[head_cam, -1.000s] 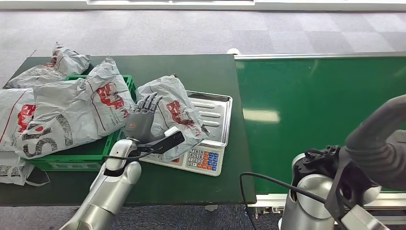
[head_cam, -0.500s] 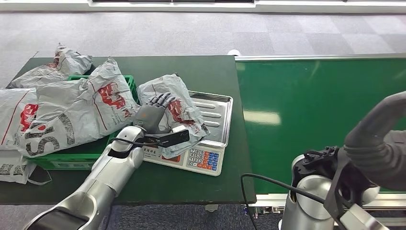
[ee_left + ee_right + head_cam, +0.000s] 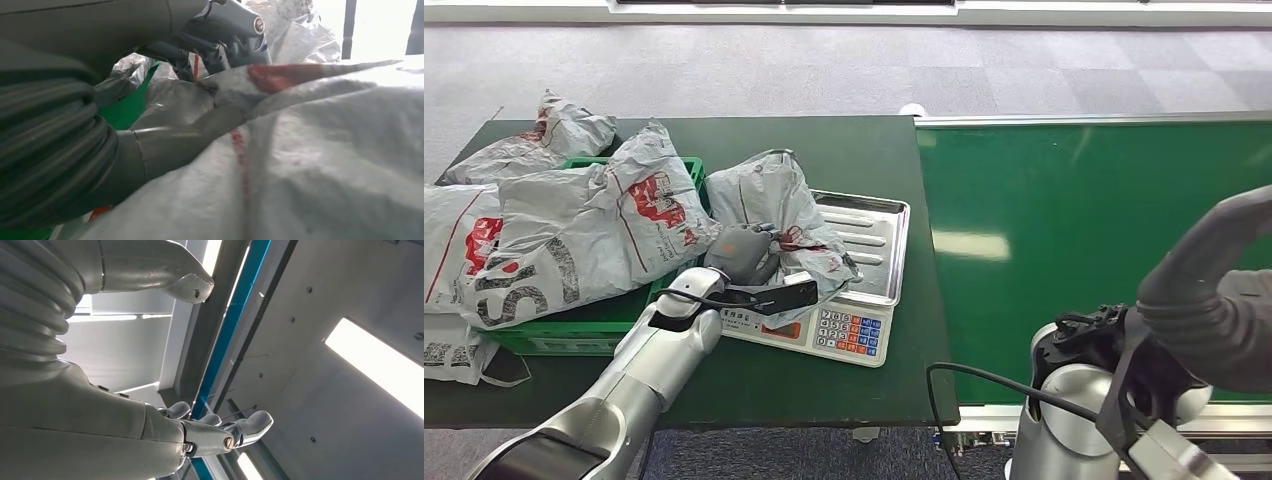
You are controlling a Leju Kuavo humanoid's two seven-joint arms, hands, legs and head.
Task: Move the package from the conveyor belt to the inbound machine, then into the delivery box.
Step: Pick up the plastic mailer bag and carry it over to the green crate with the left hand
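Observation:
A grey plastic package with red print lies on the left part of the weighing scale's steel tray. My left hand grips its near left side, fingers curled into the crumpled film. In the left wrist view the thumb and the dark fingers pinch a fold of the package. My right hand is held up toward the ceiling with its fingers apart and nothing in it. My right arm stays at the lower right, over the near edge of the green conveyor belt.
A green crate left of the scale holds several grey packages, some spilling over its rim. The scale's keypad faces me. Both stand on a dark green table. A black cable loops by my right arm.
My left hand went from flat and spread beside the package to over it, and its fingers closed into the film. The package has bunched up and risen a little. The right arm stayed still.

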